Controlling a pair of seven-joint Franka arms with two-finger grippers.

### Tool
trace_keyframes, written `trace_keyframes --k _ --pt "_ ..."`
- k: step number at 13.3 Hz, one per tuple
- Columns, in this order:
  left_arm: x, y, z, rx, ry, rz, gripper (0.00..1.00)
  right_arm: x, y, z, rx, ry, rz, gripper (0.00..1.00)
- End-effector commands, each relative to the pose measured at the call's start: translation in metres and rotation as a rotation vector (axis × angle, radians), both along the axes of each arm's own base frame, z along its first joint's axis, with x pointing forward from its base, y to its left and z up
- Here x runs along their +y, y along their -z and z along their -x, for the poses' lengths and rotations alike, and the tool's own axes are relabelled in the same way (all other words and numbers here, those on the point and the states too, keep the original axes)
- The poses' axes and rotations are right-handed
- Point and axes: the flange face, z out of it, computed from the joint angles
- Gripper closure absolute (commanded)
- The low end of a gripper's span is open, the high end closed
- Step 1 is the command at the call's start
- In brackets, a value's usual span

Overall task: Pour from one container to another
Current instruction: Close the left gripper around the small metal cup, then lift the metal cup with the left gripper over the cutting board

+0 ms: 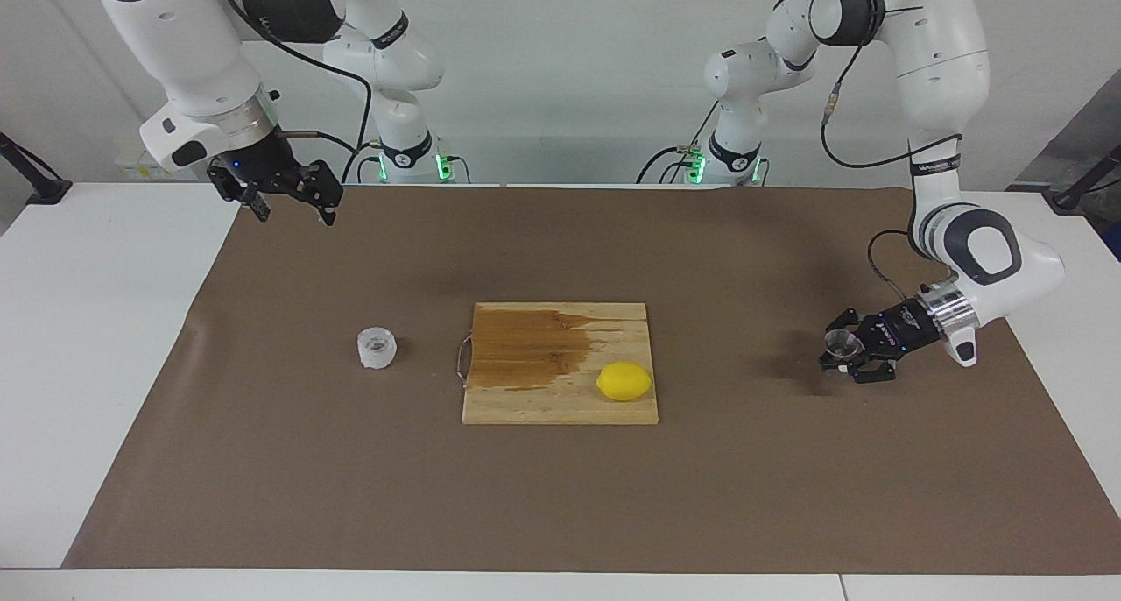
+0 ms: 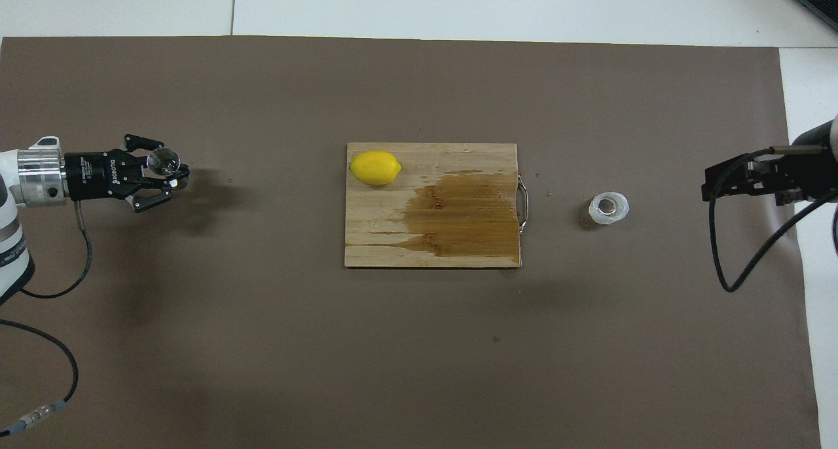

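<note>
Left gripper (image 1: 836, 353) has the steel jigger (image 1: 842, 345) pinched and lifted off the brown mat (image 1: 753, 496), at the left arm's end.

Crinkly whitish cup (image 1: 377, 348) sits on the mat toward the right arm's end, beside the cutting board (image 1: 560, 404) with the lemon (image 1: 624, 381) on it. Right gripper (image 1: 287, 205) waits up high, fingers spread, holding nothing.

yellow lemon (image 1: 623, 381), brown mat (image 1: 560, 487), whitish cup (image 1: 377, 348)

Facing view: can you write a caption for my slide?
Left end effector grips the steel jigger above the brown mat; the whitish cup sits beside the cutting board.
</note>
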Motion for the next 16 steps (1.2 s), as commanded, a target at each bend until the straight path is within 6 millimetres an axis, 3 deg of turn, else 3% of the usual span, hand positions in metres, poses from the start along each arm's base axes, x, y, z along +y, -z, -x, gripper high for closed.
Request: trace_keyframes --k 1,5,9,12,16 --pt "-0.03 -0.028 0.0 -0.026 0.029 0.044 1.0 -0.001 -0.002 0.002 -0.003 0.019 -0.018 0.0" --pt "-0.109 -0.068 0.001 -0.031 0.104 0.09 1.0 -0.001 -0.002 0.002 -0.003 0.019 -0.018 0.0" --pt "-0.188 -0.092 0.008 -0.019 0.147 0.162 1.0 -0.001 -0.002 0.002 -0.003 0.019 -0.018 0.0" --pt "-0.261 -0.094 0.016 -0.011 0.163 0.193 1.0 -0.001 -0.002 0.002 -0.003 0.019 -0.018 0.0" --pt "-0.337 -0.089 0.031 -0.009 0.108 0.211 1.0 -0.001 -0.002 0.002 -0.003 0.019 -0.02 0.0"
